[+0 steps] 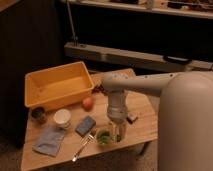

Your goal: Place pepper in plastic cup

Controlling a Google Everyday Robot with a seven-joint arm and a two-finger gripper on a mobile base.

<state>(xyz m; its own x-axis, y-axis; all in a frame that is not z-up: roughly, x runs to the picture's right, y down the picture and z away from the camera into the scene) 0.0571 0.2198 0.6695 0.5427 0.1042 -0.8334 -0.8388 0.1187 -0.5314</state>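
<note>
**Pepper at the cup, gripper opening**

The gripper [116,131] hangs just beside the plastic cup [104,137], at its right rim. Something green sits in the cup, likely the pepper [104,135]. If so, only withdrawal is left.

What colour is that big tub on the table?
Yellow-orange tub, camera view; the gripper hangs beside the plastic cup.

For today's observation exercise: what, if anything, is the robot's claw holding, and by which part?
It cannot be told. The claw hangs right beside the plastic cup on the table, and no pepper shows clearly in its grip.
</note>
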